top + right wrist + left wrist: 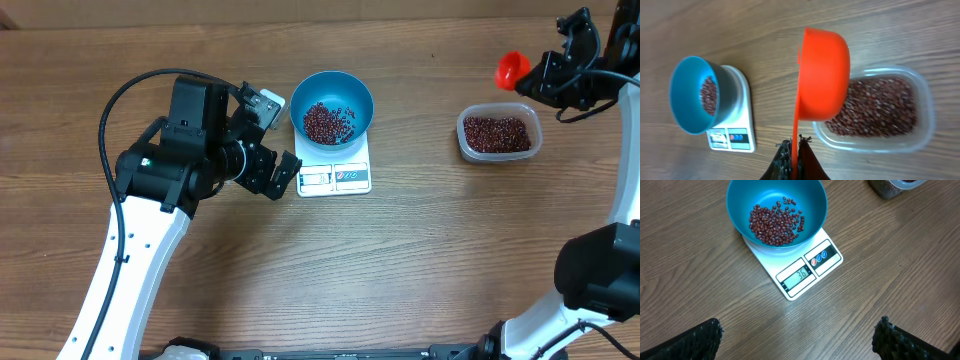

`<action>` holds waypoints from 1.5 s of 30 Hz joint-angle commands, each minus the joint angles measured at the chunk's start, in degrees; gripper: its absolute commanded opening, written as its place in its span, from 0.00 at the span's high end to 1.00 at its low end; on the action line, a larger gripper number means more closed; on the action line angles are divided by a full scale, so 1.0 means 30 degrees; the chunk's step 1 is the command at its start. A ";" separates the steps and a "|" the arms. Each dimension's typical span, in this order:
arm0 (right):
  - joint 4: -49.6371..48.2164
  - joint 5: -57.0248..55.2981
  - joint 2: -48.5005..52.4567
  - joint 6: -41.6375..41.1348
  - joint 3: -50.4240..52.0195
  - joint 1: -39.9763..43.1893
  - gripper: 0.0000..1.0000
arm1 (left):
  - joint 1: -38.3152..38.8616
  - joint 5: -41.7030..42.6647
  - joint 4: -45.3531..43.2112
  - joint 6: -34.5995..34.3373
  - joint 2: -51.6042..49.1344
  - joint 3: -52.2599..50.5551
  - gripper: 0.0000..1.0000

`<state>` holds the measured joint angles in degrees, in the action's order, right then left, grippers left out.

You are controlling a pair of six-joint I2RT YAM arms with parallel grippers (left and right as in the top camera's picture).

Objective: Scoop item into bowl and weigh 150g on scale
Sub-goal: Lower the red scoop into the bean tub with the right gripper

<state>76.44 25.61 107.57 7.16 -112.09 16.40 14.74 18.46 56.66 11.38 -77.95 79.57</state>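
Beans (774,226) (dark red-brown) heaped in blue bowl (740,200)

The scale (810,266) shows 36 on its display (798,275); no other text is legible.

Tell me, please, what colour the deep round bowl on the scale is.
Bright blue bowl; clearest in left wrist view.

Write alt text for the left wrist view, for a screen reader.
A blue bowl holding a small heap of dark red-brown beans sits on a white kitchen scale whose display appears to read 36, on a wooden table. The left claw is open, its black fingertips at the bottom corners, touching nothing. A clear tub shows top right.
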 commanded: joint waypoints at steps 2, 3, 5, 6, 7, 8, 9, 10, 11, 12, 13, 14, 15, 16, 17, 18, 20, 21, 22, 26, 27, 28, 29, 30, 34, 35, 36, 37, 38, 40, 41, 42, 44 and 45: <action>0.0146 -0.1042 -0.0707 0.0729 -0.0539 -0.0051 0.96 | -0.0029 0.0138 0.0029 0.0284 -0.0138 0.0277 0.00; 0.0146 -0.1049 -0.0707 0.0736 -0.0539 -0.0051 0.96 | -0.0036 0.0138 0.0029 0.0291 -0.0138 0.0277 0.00; 0.0211 -0.1224 -0.0707 0.0780 -0.0532 -0.0051 0.96 | -0.0036 0.0138 0.0029 0.0284 -0.0138 0.0277 0.01; 0.0291 -0.1457 -0.0707 0.0780 -0.0532 -0.0051 0.96 | -0.0036 0.0138 0.0029 0.0284 -0.0138 0.0277 0.00; 0.0328 -0.1545 -0.0707 0.0772 -0.0532 -0.0051 0.96 | -0.0029 0.0138 0.0029 0.0291 -0.0138 0.0277 0.00; 0.0401 -0.1617 -0.0707 0.0780 -0.0532 -0.0051 0.96 | -0.0036 0.0146 0.0029 0.0284 -0.0138 0.0277 0.00; 0.0452 -0.1698 -0.0707 0.0787 -0.0532 -0.0051 0.96 | -0.0036 0.0138 0.0029 0.0284 -0.0138 0.0277 0.00; 0.0488 -0.1749 -0.0707 0.0787 -0.0532 -0.0051 0.96 | -0.0036 0.0138 0.0029 0.0284 -0.0138 0.0277 0.00; 0.0495 -0.1756 -0.0707 0.0801 -0.0532 -0.0051 0.96 | -0.0029 0.0138 0.0029 0.0284 -0.0138 0.0277 0.00; 0.0495 -0.1741 -0.0707 0.0969 -0.0532 -0.0051 0.96 | -0.0029 0.0138 0.0029 0.0284 -0.0138 0.0277 0.01; 0.0495 -0.1749 -0.0707 0.1202 -0.0532 -0.0051 0.96 | -0.0029 0.0138 0.0029 0.0284 -0.0138 0.0277 0.01; 0.0488 -0.1792 -0.0707 0.1290 -0.0532 -0.0051 0.96 | -0.0029 0.0146 0.0029 0.0284 -0.0138 0.0277 0.00; 0.0430 -0.2004 -0.0699 0.1282 -0.0532 -0.0051 0.96 | -0.0029 0.0146 0.0029 0.0291 -0.0138 0.0277 0.00; 0.0408 -0.2266 -0.0692 0.1290 -0.0532 -0.0051 0.96 | -0.0029 0.0138 0.0029 0.0284 -0.0138 0.0277 0.01; 0.0408 -0.2652 -0.0692 0.1290 -0.0532 -0.0051 0.96 | -0.0036 0.0146 0.0029 0.0284 -0.0138 0.0277 0.01; 0.0415 -0.2907 -0.0685 0.1290 -0.0525 -0.0051 0.96 | -0.0029 0.0138 0.0029 0.0284 -0.0138 0.0277 0.01; 0.0430 -0.3096 -0.0678 0.1290 -0.0503 -0.0051 0.96 | -0.0029 0.0138 0.0029 0.0284 -0.0138 0.0277 0.00; 0.0423 -0.3118 -0.0678 0.1377 -0.0495 -0.0051 0.96 | -0.0036 0.0138 0.0029 0.0284 -0.0138 0.0277 0.01; 0.0430 -0.3111 -0.0670 0.1566 -0.0495 -0.0051 0.96 | -0.0036 0.0138 0.0029 0.0284 -0.0138 0.0277 0.01; 0.0401 -0.3636 -0.0670 0.1821 -0.0335 -0.0051 0.96 | -0.0029 0.0138 0.0029 0.0284 -0.0138 0.0277 0.00; 0.0408 -0.3687 -0.0670 0.1931 -0.0219 -0.0051 0.96 | -0.0036 0.0138 0.0029 0.0284 -0.0138 0.0277 0.00; 0.0466 -0.3687 -0.0670 0.2135 -0.0080 -0.0051 0.96 | -0.0029 0.0138 0.0029 0.0284 -0.0138 0.0277 0.01; 0.0539 -0.3730 -0.0670 0.2149 0.0095 -0.0051 0.96 | -0.0036 0.0138 0.0029 0.0284 -0.0138 0.0277 0.00; 0.0663 -0.3774 -0.0670 0.2149 0.0204 -0.0051 0.96 | -0.0029 0.0138 0.0029 0.0284 -0.0138 0.0277 0.00; 0.1158 -0.4335 -0.0670 0.2171 0.0838 -0.0051 0.96 | -0.0036 0.0146 0.0029 0.0284 -0.0138 0.0277 0.00; 0.1144 -0.4422 -0.0670 0.2200 0.1042 -0.0058 0.96 | -0.0036 0.0138 0.0029 0.0291 -0.0138 0.0277 0.00; 0.1137 -0.4473 -0.0670 0.2215 0.1304 -0.0073 0.96 | -0.0036 0.0138 0.0029 0.0284 -0.0138 0.0277 0.00; 0.1137 -0.4466 -0.0670 0.2215 0.1617 -0.0073 0.96 | -0.0029 0.0138 0.0029 0.0284 -0.0138 0.0277 0.00; 0.1137 -0.4459 -0.0670 0.2215 0.1778 -0.0073 0.96 | -0.0036 0.0138 0.0029 0.0284 -0.0138 0.0277 0.01; 0.1071 -0.4466 -0.0670 0.2222 0.2266 -0.0073 0.96 | -0.0036 0.0138 0.0029 0.0284 -0.0138 0.0277 0.00; 0.0976 -0.4466 -0.0670 0.2222 0.2463 -0.0073 0.96 | -0.0029 0.0138 0.0029 0.0284 -0.0138 0.0277 0.01; 0.0772 -0.4466 -0.0670 0.2222 0.2696 -0.0073 0.96 | -0.0036 0.0138 0.0029 0.0284 -0.0138 0.0277 0.00; 0.0284 -0.4473 -0.0670 0.2222 0.3133 -0.0073 0.96 | -0.0036 0.0138 0.0029 0.0284 -0.0138 0.0277 0.00; -0.0029 -0.4466 -0.0670 0.2222 0.3402 -0.0073 0.96 | -0.0036 0.0138 0.0029 0.0284 -0.0138 0.0277 0.00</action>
<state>77.82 12.60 107.39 13.47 -103.57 16.40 14.74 18.46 56.66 11.38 -77.95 79.57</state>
